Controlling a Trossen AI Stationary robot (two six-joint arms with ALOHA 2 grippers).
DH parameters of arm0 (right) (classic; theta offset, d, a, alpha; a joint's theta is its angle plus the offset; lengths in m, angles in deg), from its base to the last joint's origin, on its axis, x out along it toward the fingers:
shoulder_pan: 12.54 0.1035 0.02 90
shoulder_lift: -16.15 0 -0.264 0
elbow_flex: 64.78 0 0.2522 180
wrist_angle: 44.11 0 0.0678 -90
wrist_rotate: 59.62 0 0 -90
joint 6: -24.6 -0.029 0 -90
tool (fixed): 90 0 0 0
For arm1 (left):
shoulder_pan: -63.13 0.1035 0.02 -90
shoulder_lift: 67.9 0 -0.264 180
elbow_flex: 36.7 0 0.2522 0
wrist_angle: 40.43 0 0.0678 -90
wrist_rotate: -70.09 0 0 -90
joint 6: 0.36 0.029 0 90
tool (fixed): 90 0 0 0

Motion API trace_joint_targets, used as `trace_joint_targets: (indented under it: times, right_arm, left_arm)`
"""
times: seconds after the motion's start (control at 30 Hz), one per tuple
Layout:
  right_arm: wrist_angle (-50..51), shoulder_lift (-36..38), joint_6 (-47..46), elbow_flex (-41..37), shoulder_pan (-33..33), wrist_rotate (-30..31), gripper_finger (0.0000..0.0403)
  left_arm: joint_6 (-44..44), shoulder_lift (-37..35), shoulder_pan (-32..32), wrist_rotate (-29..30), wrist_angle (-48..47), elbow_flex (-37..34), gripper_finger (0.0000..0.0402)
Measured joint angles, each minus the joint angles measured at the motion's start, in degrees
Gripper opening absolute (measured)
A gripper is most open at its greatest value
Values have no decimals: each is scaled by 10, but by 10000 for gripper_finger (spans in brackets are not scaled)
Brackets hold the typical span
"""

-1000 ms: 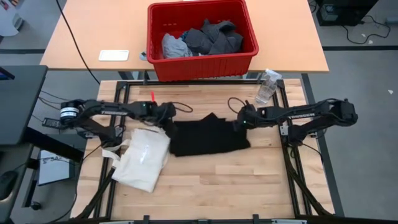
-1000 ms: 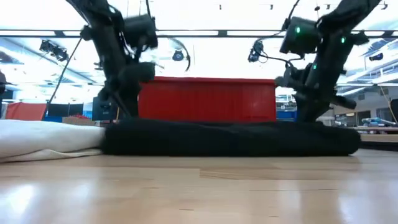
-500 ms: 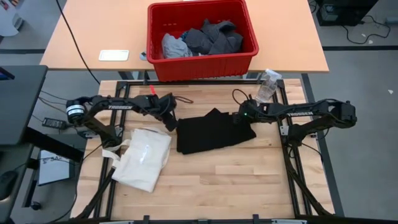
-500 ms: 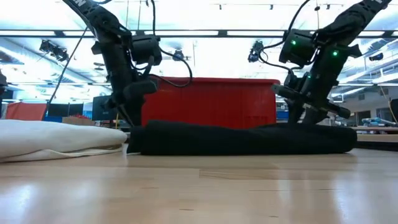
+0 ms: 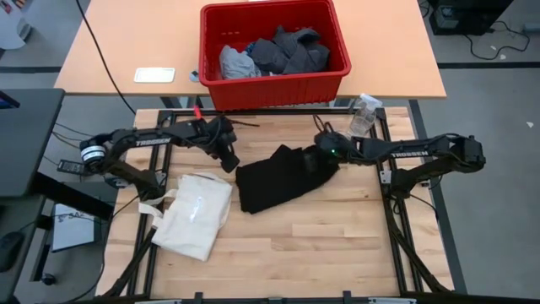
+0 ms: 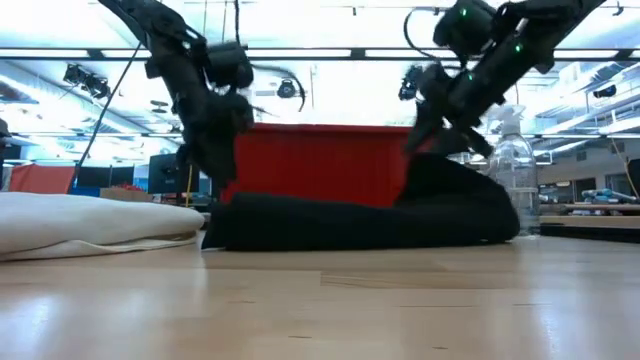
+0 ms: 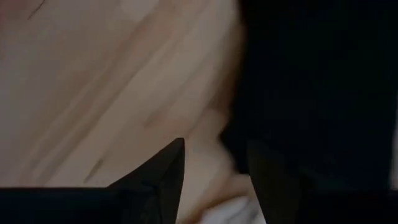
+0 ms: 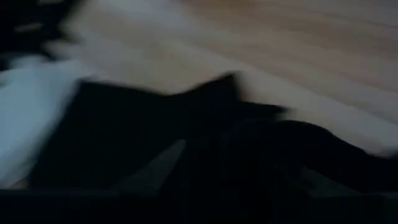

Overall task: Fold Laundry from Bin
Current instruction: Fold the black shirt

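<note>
A black T-shirt point(image 5: 274, 179) lies folded and askew on the wooden table, its right end heaped into a hump point(image 6: 445, 185). My left gripper point(image 5: 228, 160) hangs open just off the shirt's left end, with bare wood between its fingers point(image 7: 168, 171). My right gripper point(image 5: 315, 159) stands open, slanting down over the hump. The rest of the laundry point(image 5: 274, 52) lies in the red bin point(image 5: 337, 80) on the far table. My left gripper touches nothing. My right gripper stands right over the T-shirt's raised right end point(image 6: 432, 165). In the wrist view dark cloth point(image 8: 249, 155) fills the gap between its fingers. Whether they touch it, I cannot tell.
A cream tote bag point(image 5: 196, 215) lies at the near left of the table. A clear spray bottle point(image 5: 363, 118) stands at the far right corner. A white flat object point(image 5: 154, 75) lies on the far table, left of the bin. Bare wood stretches along the near edge.
My right gripper has risen and gone toward the table's left and far edge, tipping flatter. The T-shirt's right end has come with it, heaped up and drawn leftward, so the shirt lies askew. My left gripper has lifted slightly toward the far edge, off the shirt's left end.
</note>
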Motion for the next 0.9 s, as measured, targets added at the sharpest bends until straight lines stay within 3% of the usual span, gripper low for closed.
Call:
trace_joint_targets:
  times: [0.1,0.17,0.47,0.67,0.9]
  right_arm:
    - [-45,-1,27,0,6,-96,172]
    - [-48,-4,29,0,5,-112,166]
    - [3,0,7,1,-37,83,155]
    - [133,0,-85,1,-57,85,157]
    - [238,10,-136,1,-4,86,156]
  left_arm:
    - [-32,-36,-23,11,25,0,173]
    - [-47,-56,-49,27,65,0,168]
    - [-138,-53,-155,119,233,1,153]
    - [-188,14,-213,149,225,0,153]
    - [-272,105,-270,150,227,0,153]
